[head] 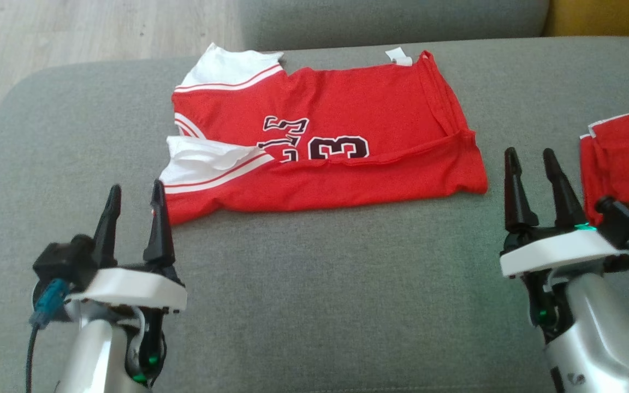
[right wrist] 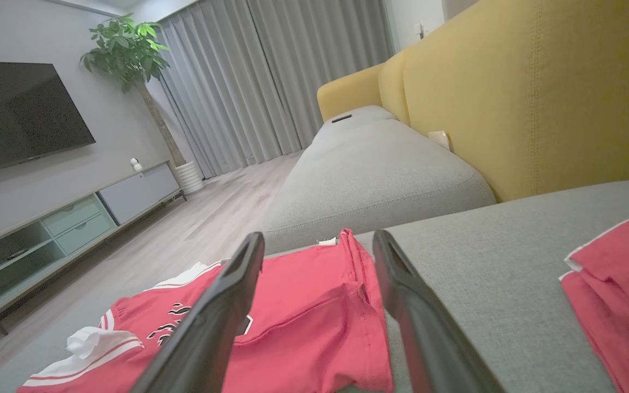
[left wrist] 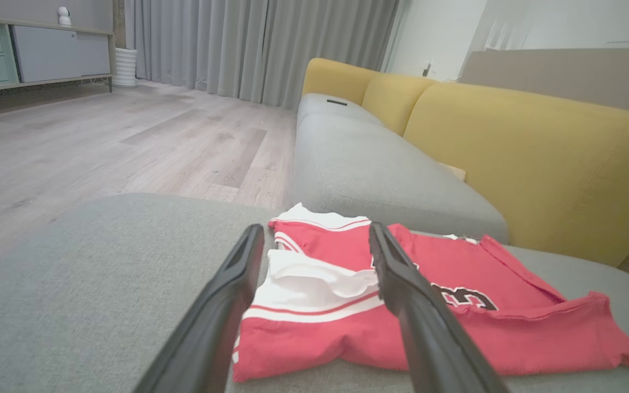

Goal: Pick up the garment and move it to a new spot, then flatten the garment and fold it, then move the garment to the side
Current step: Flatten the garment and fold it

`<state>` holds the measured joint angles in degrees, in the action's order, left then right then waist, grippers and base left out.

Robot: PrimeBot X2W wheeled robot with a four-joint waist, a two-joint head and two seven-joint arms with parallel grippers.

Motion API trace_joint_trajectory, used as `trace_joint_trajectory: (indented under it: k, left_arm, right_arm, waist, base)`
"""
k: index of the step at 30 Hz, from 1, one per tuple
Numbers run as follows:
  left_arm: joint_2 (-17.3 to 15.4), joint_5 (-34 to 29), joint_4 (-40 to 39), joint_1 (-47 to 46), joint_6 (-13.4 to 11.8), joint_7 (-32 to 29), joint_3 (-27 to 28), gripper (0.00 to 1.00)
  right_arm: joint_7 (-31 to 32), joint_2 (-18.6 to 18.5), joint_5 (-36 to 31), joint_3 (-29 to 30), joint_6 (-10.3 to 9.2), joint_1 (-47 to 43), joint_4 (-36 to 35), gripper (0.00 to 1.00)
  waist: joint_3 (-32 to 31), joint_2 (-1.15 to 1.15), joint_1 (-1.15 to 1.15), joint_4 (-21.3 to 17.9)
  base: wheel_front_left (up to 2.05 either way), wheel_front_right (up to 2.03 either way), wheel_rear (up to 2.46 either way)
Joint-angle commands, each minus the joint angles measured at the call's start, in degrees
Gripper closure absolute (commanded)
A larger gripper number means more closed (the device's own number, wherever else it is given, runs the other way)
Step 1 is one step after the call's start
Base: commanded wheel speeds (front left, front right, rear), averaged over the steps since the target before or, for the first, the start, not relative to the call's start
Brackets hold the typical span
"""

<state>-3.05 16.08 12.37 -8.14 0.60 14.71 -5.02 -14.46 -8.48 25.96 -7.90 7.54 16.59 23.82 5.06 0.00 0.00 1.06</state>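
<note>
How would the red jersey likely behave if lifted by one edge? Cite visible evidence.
Probably floppy: the red jersey lies in soft folds, its white sleeve rumpled. Likely light: the cloth looks thin. It may drag, not slide, on the textured cushion.

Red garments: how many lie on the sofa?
2. The numbered jersey lies in the middle of the cushion; a second red garment lies further right, cut by the picture's edge. More may be hidden.
</note>
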Motion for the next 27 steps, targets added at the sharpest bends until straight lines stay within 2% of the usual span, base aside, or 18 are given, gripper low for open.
trace_joint_trajectory:
  k: [1, 5, 11, 15, 27]
  left_arm:
    - [-0.3, -1.0, 0.1, -2.1, 0.4, 0.3, 2.4, 0.00]
    - [-0.1, -2.1, 4.7, -3.9, 0.8, 0.3, 2.2, 0.00]
    - [-1.7, -4.3, 21.3, -11.4, -0.4, 0.2, 2.0, 0.00]
    - [-2.9, -4.6, 29.4, -16.5, -1.3, 0.2, 2.5, 0.00]
    - [-4.4, -5.0, 44.6, -23.8, -1.6, 0.2, 1.7, 0.00]
  right_arm:
    - [-0.5, 0.9, -1.0, -0.7, -0.05, 0.2, -2.6, 0.00]
    - [-0.5, 1.5, -1.7, -0.8, -0.05, 0.3, -3.5, 0.00]
    - [1.0, 1.9, -2.8, -1.2, -0.05, 1.4, -4.6, 0.00]
    - [1.5, 2.2, -3.1, -1.3, -0.05, 1.7, -4.9, 0.00]
    - [2.5, 2.6, -3.2, -1.2, -0.05, 2.0, -5.4, 0.00]
  waist:
    - [0.7, 0.00, 0.00, -0.5]
    - [1.9, 0.00, 0.00, -1.0]
    - [4.7, 0.00, 0.00, -2.7]
    - [5.9, 0.00, 0.00, -3.6]
    - [7.1, 0.00, 0.00, -4.6]
  base:
    - [0.00, 0.00, 0.00]
    - [0.00, 0.00, 0.00]
    - [0.00, 0.00, 0.00]
    - [0.00, 0.00, 0.00]
    - [0.00, 0.00, 0.00]
